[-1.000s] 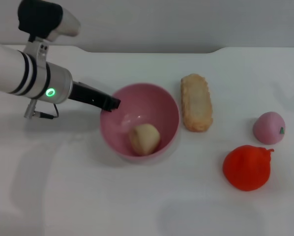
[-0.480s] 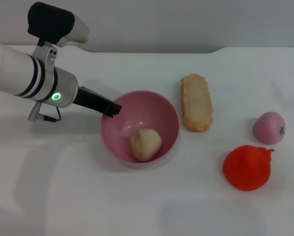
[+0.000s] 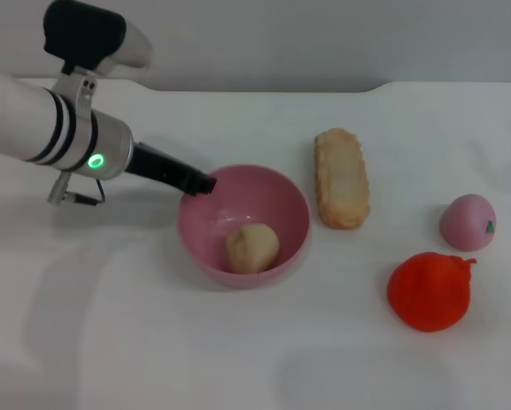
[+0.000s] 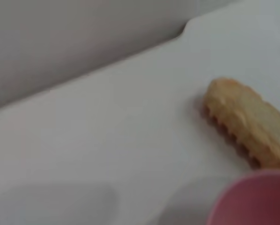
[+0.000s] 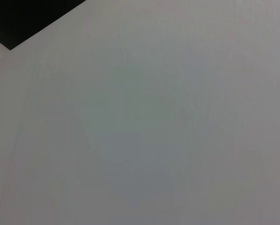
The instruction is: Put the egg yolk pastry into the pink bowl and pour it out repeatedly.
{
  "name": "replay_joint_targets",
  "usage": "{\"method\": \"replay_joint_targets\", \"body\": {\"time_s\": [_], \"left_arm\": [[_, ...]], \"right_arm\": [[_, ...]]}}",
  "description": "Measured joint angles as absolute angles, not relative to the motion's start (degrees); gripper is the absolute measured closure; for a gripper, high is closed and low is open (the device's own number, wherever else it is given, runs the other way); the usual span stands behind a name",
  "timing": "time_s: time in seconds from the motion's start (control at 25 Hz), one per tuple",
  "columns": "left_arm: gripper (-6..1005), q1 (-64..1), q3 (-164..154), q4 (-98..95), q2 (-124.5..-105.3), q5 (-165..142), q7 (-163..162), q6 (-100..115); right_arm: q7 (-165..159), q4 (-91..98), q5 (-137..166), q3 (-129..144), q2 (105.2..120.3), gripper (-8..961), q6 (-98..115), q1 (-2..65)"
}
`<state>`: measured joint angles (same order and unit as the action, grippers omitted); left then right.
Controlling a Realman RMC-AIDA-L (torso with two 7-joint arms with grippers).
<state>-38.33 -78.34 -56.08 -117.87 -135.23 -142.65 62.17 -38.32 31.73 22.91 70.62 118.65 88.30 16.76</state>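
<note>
On the white bench (image 3: 238,359), a long golden crusty pastry (image 3: 341,178) lies near the middle, lengthwise from far to near. Well to its right sits a pink peach-like ball with a green mark (image 3: 467,222). Just nearer and left of that ball rests a red-orange tomato-like fruit (image 3: 428,291).

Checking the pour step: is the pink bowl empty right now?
No, the egg yolk pastry lies inside the pink bowl in the head view.

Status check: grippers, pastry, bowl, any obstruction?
Left gripper at pink bowl rim, robot's left side. Right arm out of view. Egg yolk pastry inside bowl. Long pastry beside bowl, apart.
</note>
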Motion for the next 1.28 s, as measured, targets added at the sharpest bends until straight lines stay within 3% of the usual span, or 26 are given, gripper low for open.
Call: {"method": "replay_joint_targets", "body": {"time_s": [0.2,0.36,0.44,0.52,0.56,0.72,0.84,0.92,0.96,1.0,1.16,1.28], "left_arm": [[711,-34.6,-78.2,-63.4,-118.21,-133.8,-142.9,58.2],[598,-31.6,-78.5,-68.1,-118.23,-130.3,-142.2,54.7],[542,-24.1,-79.8,-74.9,-118.20,-112.7,-130.5,43.7],[464,-22.4,-80.5,-75.5,-118.20,-107.0,-126.0,41.0],[425,-18.2,-84.2,-75.8,-118.32,-88.1,-109.2,34.3],[293,-15.8,-86.3,-75.2,-118.48,-72.9,-93.6,32.3],[213,-12.4,-89.1,-69.1,-118.65,-41.4,-61.1,39.6],[213,-12.4,-89.1,-69.1,-118.65,-41.4,-61.1,39.6],[213,-12.7,-91.5,-53.1,-118.66,-14.3,-37.4,60.2],[213,-13.8,-92.8,-45.8,-118.66,-6.0,-32.0,69.6],[213,-16.3,-95.3,-29.5,-118.72,9.3,-24.3,88.9],[213,-14.7,-95.4,-25.4,-118.92,13.5,-19.9,90.7]], "right_arm": [[-38.3,31.7,22.9,70.8,118.65,118,88.1,16.8],[-38.3,31.7,22.9,71.7,118.66,118,88.0,16.6],[-38.2,31.2,22.9,72.2,118.69,118,87.9,16.7],[-37.7,30.6,22.7,72.6,118.71,118,87.9,16.8],[-37.2,30.2,22.6,72.6,118.71,118,87.9,16.8],[-35.3,29.2,22.5,71.3,118.79,118,87.9,16.3],[-34.4,26.8,22.4,67.3,118.81,118,88.3,15.8],[-34.1,26.3,22.4,66.1,118.80,118,88.3,15.4],[-33.7,26.0,22.4,65.2,118.81,118,88.4,15.1],[-33.2,25.6,22.4,64.2,118.83,118,88.4,14.9],[-29.6,23.0,22.4,59.1,118.90,118,88.4,14.3],[-26.6,20.0,22.3,54.0,118.93,118,88.1,14.3]]}}
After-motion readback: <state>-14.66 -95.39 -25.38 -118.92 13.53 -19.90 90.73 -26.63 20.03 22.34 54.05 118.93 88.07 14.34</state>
